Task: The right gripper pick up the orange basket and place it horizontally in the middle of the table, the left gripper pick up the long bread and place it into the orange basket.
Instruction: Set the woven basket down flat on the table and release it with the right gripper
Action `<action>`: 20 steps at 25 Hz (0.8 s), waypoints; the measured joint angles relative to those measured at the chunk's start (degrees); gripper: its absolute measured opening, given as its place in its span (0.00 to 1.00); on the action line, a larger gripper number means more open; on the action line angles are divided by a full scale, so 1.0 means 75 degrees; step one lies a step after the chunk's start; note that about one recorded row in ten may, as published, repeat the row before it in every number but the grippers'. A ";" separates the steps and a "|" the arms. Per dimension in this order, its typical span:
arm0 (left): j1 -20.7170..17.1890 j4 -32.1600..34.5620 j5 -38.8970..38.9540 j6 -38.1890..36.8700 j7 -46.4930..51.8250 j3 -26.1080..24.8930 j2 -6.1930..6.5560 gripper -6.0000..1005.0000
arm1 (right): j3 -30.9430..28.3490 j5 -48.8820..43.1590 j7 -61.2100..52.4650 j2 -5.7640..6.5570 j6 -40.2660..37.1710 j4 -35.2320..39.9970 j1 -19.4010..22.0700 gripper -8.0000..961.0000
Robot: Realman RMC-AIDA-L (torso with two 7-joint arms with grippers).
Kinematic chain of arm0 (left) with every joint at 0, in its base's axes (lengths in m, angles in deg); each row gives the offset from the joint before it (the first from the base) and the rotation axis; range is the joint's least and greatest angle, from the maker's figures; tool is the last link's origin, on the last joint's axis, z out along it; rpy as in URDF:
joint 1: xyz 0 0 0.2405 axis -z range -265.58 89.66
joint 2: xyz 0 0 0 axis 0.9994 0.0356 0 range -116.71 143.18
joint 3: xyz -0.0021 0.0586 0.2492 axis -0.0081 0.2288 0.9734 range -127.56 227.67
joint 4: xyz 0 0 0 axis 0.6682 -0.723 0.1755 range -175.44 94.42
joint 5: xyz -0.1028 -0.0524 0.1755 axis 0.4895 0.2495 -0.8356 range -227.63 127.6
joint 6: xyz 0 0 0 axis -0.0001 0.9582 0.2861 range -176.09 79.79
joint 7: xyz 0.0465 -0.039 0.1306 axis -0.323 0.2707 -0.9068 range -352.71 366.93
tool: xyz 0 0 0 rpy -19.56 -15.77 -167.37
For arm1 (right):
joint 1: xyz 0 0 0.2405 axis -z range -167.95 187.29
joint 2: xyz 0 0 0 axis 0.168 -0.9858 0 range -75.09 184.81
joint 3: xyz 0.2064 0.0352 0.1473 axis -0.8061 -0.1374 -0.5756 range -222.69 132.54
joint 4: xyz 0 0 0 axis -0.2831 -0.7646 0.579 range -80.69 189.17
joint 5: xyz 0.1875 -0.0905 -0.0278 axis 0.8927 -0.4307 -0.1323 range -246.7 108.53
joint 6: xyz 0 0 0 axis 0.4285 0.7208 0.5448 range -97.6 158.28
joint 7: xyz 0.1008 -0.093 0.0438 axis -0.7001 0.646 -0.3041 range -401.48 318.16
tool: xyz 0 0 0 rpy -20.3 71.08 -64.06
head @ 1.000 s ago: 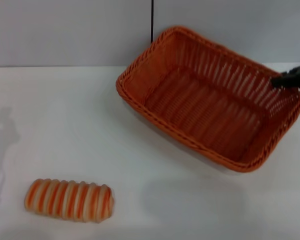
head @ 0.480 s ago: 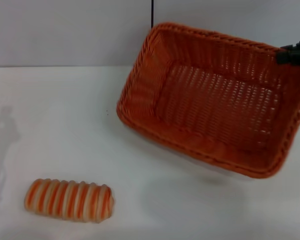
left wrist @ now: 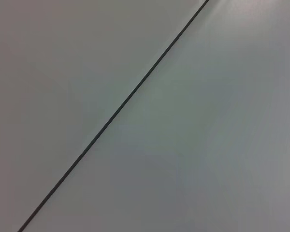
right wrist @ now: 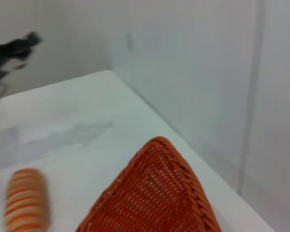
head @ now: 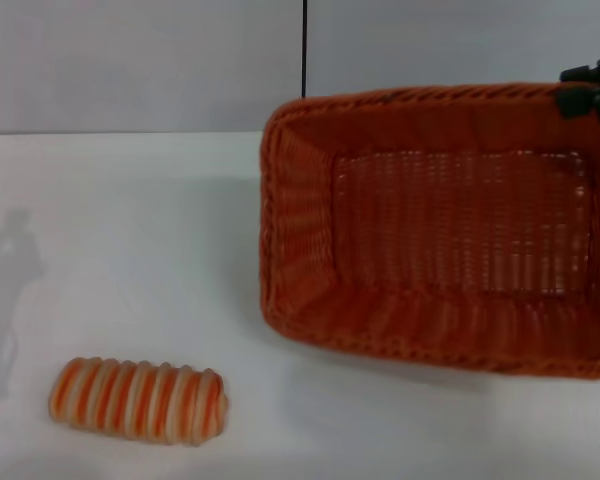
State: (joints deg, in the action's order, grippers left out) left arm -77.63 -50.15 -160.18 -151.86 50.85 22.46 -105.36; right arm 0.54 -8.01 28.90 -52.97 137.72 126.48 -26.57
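Note:
The orange basket [head: 298, 225] hangs tilted toward me at the right, its long side running across the view and its inside empty. My right gripper [head: 588, 88] is shut on the far right corner of its rim. The right wrist view shows one basket corner [right wrist: 154, 198]. The long bread [head: 138, 400], striped orange and cream, lies on the table [head: 130, 220] at the front left, well apart from the basket, and shows again as the bread [right wrist: 26, 200] in the right wrist view. A dark blurred shape far off there looks like my left gripper [right wrist: 12, 50], held above the table.
A grey wall [head: 140, 60] with a dark vertical seam [head: 304, 45] stands behind the table. The left wrist view holds only that wall and seam [left wrist: 116, 113]. An arm's shadow [head: 10, 255] falls on the table's left side. White tabletop lies between bread and basket.
The right gripper has lifted the basket and turned it from a diagonal lie to a crosswise one, tipping its opening toward me. The bread has stayed put.

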 joint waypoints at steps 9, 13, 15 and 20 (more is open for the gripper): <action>-0.0049 -0.0111 -0.0005 0.0009 0.0003 0.0011 -0.0009 0.06 | 0.1187 0.0407 0.0638 0.0079 -0.0021 -0.0741 -0.0153 0.18; -0.0060 -0.0155 -0.0006 0.0013 0.0004 0.0025 -0.0020 0.06 | 0.1263 0.0394 0.1194 0.0075 -0.0029 -0.1603 -0.0386 0.18; -0.0053 -0.0178 -0.0006 0.0013 0.0004 0.0025 -0.0021 0.07 | 0.1265 0.0360 0.1440 0.0071 -0.0035 -0.2004 -0.0502 0.18; 0.0008 -0.0181 -0.0005 0.0014 0.0004 0.0025 -0.0020 0.07 | 0.1270 0.0019 0.2068 -0.0021 -0.0043 -0.2754 -0.0819 0.18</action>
State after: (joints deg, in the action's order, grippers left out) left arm -77.57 -51.50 -160.22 -151.76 50.88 22.64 -105.51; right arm 10.07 -7.87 44.41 -53.13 137.40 105.83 -32.71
